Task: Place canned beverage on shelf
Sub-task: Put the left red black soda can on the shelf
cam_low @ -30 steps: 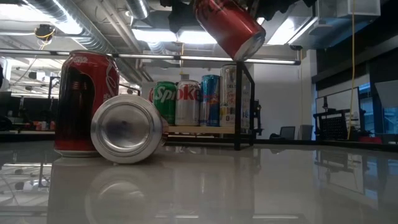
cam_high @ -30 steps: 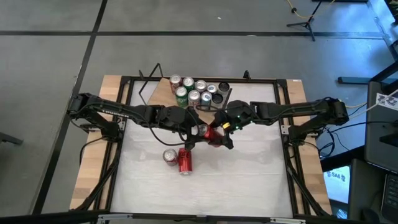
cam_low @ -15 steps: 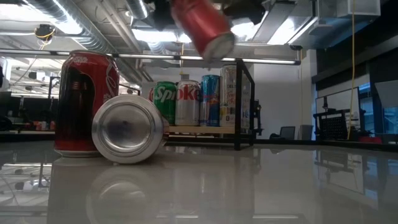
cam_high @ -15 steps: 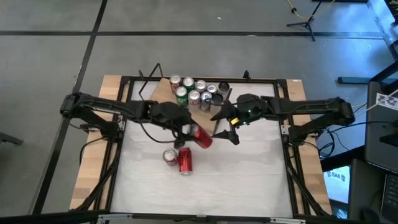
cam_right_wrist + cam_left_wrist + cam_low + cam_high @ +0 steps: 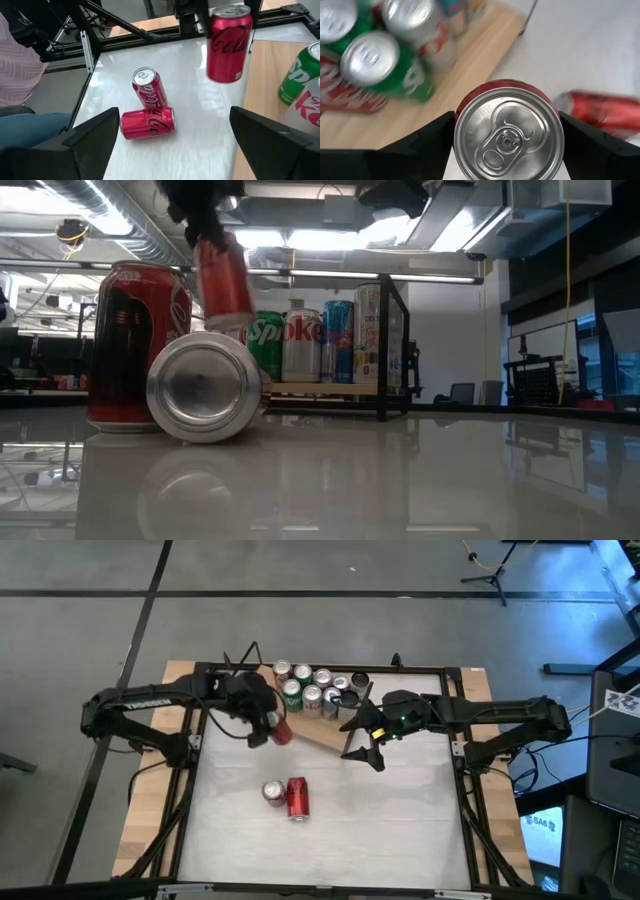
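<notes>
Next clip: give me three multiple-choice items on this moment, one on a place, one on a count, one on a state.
1. Where is the red can held by the left gripper?
A. in the air by the shelf's left end
B. on the floor
C. lying on the tabletop

2. How many cans rest on the white tabletop?
A. none
B. two
C. five

3. The right gripper is:
A. shut on a can
B. open, empty
C. out of view

A: lifted beside the board. B: one upright can, one lying can. B: fingers spread, nothing between.
</notes>
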{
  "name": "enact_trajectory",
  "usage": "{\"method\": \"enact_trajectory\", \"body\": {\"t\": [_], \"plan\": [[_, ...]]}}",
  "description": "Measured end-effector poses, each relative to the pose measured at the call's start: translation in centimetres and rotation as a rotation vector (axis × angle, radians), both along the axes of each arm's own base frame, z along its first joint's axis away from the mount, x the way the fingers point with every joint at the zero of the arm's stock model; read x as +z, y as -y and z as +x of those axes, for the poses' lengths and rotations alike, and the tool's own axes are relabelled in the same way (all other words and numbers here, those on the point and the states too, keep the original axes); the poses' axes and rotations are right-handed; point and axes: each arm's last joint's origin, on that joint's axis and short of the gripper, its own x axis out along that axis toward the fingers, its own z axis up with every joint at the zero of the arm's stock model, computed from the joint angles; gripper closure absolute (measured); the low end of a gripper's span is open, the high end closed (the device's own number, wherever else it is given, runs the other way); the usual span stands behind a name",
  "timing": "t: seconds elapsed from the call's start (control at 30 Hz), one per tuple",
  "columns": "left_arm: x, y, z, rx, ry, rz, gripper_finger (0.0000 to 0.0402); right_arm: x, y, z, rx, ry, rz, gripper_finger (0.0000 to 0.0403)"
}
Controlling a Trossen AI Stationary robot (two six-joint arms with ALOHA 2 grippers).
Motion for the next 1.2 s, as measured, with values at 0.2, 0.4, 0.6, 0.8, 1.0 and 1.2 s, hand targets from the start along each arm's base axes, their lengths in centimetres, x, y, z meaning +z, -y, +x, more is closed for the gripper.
{"method": "enact_trajectory", "body": {"t": [0.2, 0.4, 0.6, 0.8, 1.0, 1.2], "plan": [[-0.8, -3.0, -1.1, 0.017, -0.110, 0.051, 0.0113, 0.0, 0.0, 0.0, 0.000, 0.000, 0.001, 0.0031], [-1.3, -6.0, -2.0, 0.042, -0.162, 0.097, 0.0113, 0.0, 0.0, 0.0, -0.001, -0.001, 0.001, 0.0031], [-2.8, -8.9, -2.2, 0.065, -0.242, 0.098, 0.0113, 0.0, 0.0, 0.0, -0.001, -0.001, 0.001, 0.0031], [-5.0, -11.4, -1.9, 0.077, -0.325, 0.061, 0.0113, 0.0, 0.0, 0.0, -0.001, -0.002, 0.001, 0.0031], [-5.3, -13.1, -1.8, 0.110, -0.280, 0.081, 0.0113, 0.0, 0.0, 0.0, -0.010, -0.002, -0.004, 0.0031], [-5.3, -14.2, -2.4, 0.127, -0.286, 0.135, 0.0113, -0.1, 0.1, 0.0, -0.030, -0.002, -0.015, 0.0031]]}}
